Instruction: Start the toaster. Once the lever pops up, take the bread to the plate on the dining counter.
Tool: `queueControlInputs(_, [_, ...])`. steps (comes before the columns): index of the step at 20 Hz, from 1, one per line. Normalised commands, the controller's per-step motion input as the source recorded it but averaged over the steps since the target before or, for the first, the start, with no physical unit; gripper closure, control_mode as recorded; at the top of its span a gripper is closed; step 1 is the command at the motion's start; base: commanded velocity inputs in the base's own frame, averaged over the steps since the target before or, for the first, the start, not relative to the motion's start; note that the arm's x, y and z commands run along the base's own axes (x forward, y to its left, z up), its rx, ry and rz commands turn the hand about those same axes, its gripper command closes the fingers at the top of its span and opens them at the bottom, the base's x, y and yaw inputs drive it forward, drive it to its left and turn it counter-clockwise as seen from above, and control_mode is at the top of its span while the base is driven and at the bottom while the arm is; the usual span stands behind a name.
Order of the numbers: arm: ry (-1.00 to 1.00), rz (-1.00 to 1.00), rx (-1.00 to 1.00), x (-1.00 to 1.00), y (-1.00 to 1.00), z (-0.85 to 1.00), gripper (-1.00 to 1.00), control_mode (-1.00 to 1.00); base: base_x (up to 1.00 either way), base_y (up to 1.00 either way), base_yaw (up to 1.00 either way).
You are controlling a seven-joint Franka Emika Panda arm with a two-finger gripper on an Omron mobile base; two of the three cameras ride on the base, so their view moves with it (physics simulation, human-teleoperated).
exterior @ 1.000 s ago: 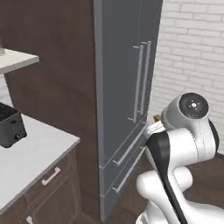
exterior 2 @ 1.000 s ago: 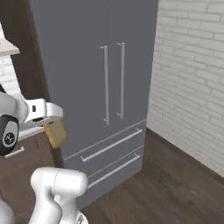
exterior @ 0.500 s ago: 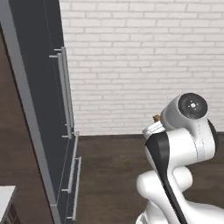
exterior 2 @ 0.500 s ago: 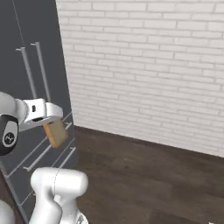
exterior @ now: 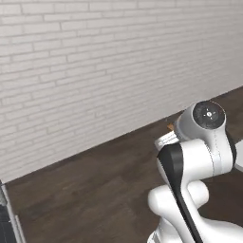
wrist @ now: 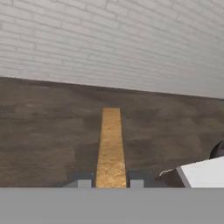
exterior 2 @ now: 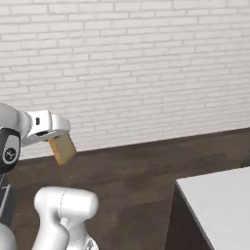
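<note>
Bread [exterior 2: 63,148]: one tan slice, held up in the air by the gripper [exterior 2: 54,140]. From the hand camera the slice [wrist: 110,146] shows edge-on, a thin tan strip standing between two small grey fingertips [wrist: 84,183], one on each side. The jaws are closed almost all the way, pressing on both flat faces of the slice. Far below it lies the dark wood floor [exterior 2: 136,176], and one white brick wall [exterior: 95,61] stands behind. One corner of the dining counter [exterior 2: 219,200] shows low on the right, with a pale top and dark side. The slice is well apart from it.
</note>
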Motion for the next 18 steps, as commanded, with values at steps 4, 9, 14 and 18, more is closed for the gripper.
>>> queueControlInputs(4, [0.00, 0.00, 0.00, 0.00, 0.00, 0.00, 1.00, 1.00, 0.00, -0.03, -0.80])
queueControlInputs(9, [0.00, 0.00, 0.00, 0.00, 0.00, 0.00, 1.00, 1.00, 0.15, 0.00, -0.71])
queueControlInputs(14, [0.00, 0.00, 0.00, 0.00, 0.00, 0.00, 1.00, 1.00, 0.58, 0.22, -0.54])
queueControlInputs(18, [0.00, 0.00, 0.00, 0.00, 0.00, 0.00, 1.00, 1.00, 0.82, 0.56, -0.46])
